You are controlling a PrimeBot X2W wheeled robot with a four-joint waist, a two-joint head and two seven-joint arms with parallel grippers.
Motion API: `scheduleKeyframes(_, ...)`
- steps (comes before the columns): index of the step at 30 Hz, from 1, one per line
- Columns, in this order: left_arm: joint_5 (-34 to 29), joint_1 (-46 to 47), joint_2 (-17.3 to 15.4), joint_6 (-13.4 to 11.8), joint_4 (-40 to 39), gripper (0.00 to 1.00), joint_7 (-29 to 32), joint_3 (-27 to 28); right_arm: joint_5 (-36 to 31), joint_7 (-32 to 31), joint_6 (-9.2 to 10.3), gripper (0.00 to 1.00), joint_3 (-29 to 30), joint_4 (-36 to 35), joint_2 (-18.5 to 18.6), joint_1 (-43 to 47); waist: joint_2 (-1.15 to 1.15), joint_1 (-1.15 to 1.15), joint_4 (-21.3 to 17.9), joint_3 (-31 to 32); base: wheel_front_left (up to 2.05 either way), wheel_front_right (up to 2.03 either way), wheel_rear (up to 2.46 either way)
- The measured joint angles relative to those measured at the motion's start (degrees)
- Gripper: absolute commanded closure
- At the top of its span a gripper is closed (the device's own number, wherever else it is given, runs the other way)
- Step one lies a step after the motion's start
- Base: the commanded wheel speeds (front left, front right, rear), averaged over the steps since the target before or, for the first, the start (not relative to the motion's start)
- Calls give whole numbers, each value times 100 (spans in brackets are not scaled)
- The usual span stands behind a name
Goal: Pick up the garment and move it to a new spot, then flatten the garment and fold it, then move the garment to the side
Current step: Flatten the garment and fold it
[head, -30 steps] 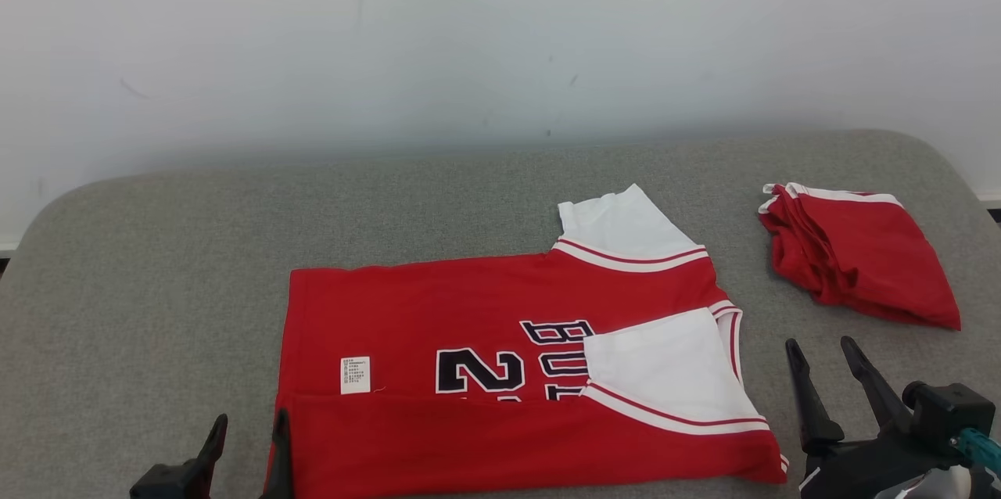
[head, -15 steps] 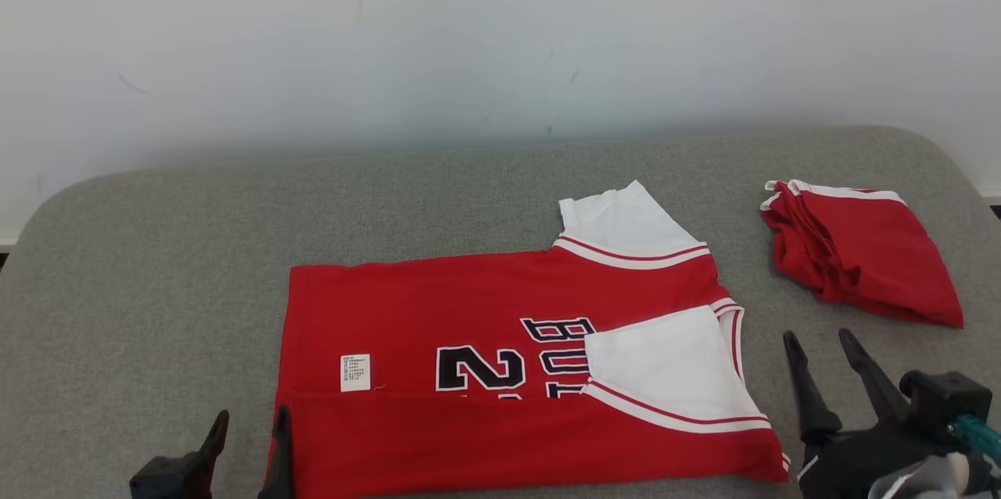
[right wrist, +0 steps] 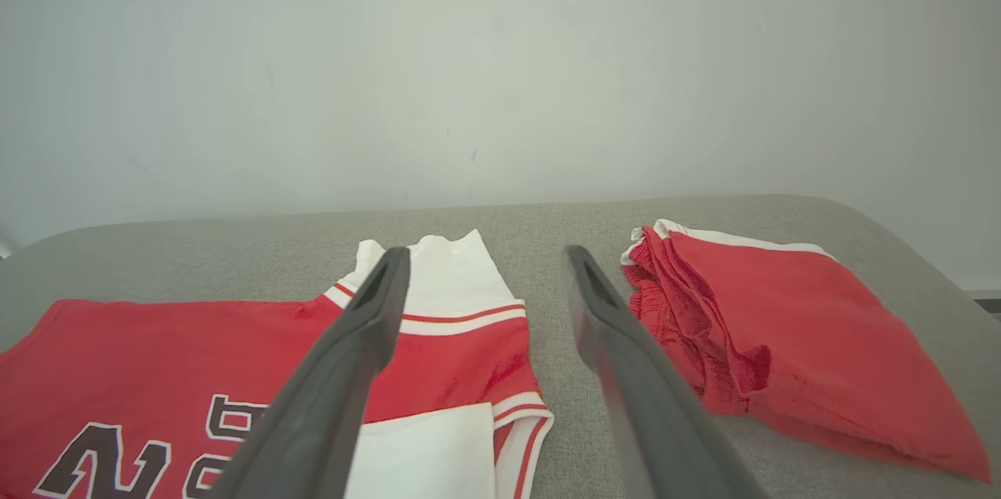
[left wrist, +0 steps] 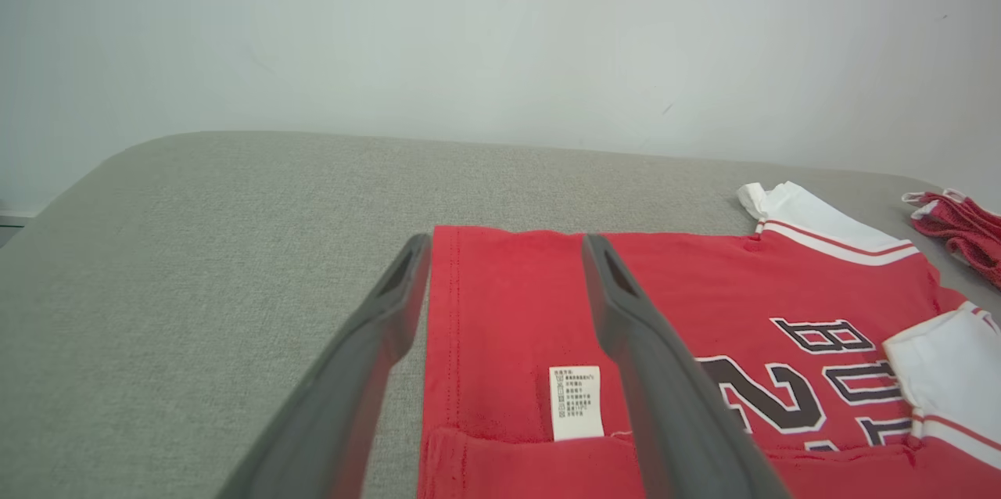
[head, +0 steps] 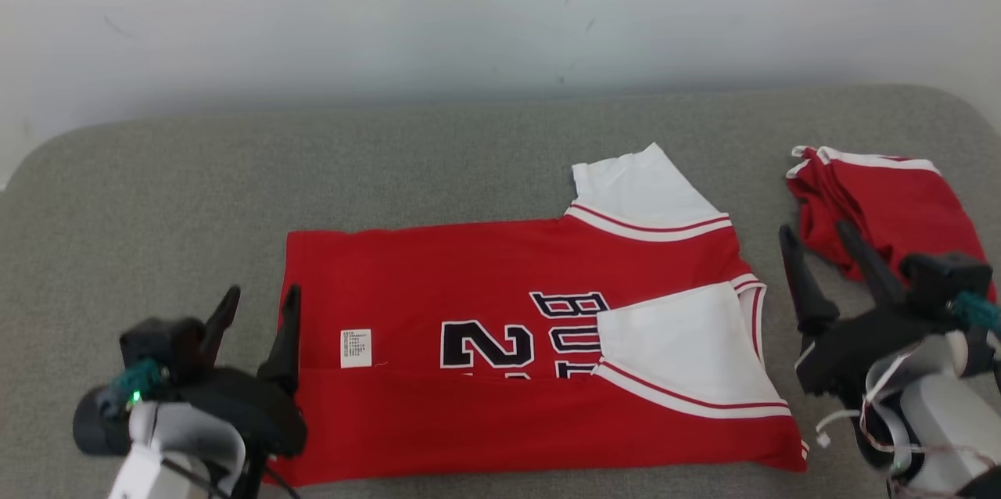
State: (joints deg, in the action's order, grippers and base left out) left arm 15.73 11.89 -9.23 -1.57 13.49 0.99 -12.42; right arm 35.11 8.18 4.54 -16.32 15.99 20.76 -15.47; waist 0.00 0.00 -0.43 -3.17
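Two pieces of red clothing lie on a grey padded table (head: pixel 156 194) against a pale wall (head: pixel 469 6). The shirt (head: pixel 469 272) is spread flat at the middle, toward the near edge, with its near long side folded up over the body. Its near sleeve (head: pixel 680 342), white, is folded in over the dark lettering. The far sleeve (head: pixel 637 186) sticks out toward the wall. A small white label (head: pixel 356 348) shows near the shirt's left end.

The left claw (head: pixel 263 294) is at that end, spread wide and holding nothing. In the left wrist view one finger is over bare table and the other over red cloth, with the shirt's edge between them.

The right claw (head: pixel 813 229), also wide and empty, is off the shirt's right end. It is above the bare strip between the shirt and a red bundle (head: pixel 899 194) with white trim. That bundle lies apart from the shirt, just beside the right claw, whose fingers cover its near corner in the head view.
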Motion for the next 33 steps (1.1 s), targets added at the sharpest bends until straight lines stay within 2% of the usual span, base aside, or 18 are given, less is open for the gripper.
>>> scheduleKeyframes(11, 449, 1471, 100, 512, 1025, 0, 485, 53, -85, -661, -165, 0, -210, 842, 2, -1583, 0, 1, 118, -644, 0, 0, 0)
scheduleKeyframes(23, 722, 2995, 240, 721, 2172, 0, 913, 33, -324, -1283, -363, 0, -422, 2057, 0, -3462, 0, 1, 347, -1484, 0, 0, 0)
scheduleKeyframes(27, 794, 3322, 409, 768, 2474, 0, 965, 3, -355, -1429, -407, 0, -441, 2459, 0, -3880, 1, 1, 426, -1730, 0, 0, 0)
scheduleKeyframes(33, 783, 3766, 405, 772, 2886, 0, 1009, -81, -441, -1557, -487, 0, -571, 2931, -129, -4382, 1, 1, 542, -2087, 0, 0, 0)
